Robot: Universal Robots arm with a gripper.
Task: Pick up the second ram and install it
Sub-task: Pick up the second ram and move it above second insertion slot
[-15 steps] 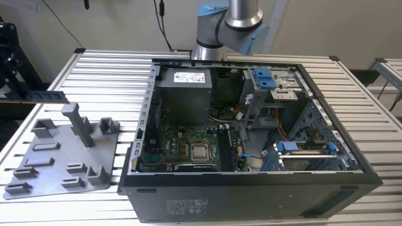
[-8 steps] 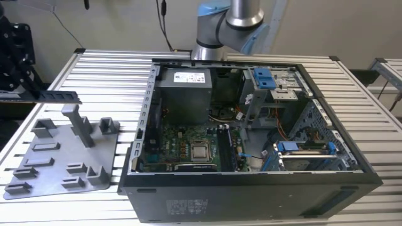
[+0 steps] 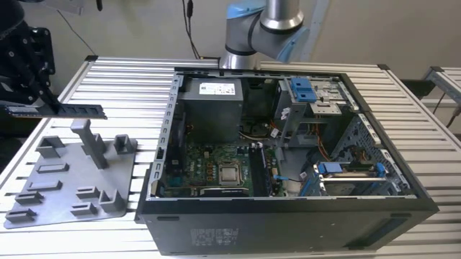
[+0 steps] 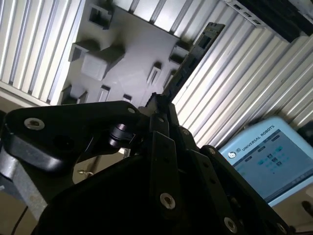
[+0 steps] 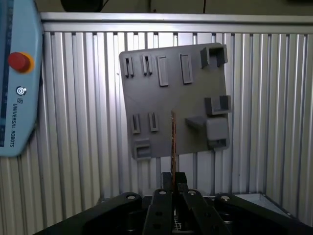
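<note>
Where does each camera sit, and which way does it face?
Exterior view: off the arm, above the slatted table, facing the open computer case; the arm rises behind it, the jaws at the exterior view's left holding the second ram.
First wrist view: behind the jaws, looking down on the gray fixture tray; the ram is edge-on.
Second wrist view: slanted behind the jaws, looking along the ram.
Both wrist views share tray, ram and teach pendant.

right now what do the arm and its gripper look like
The arm is a silver-grey tube with rounded joints capped in light blue. The gripper is all black: flat, angular linkage bars pinned with round silver bolt heads, narrowing to two slim fingers.
</note>
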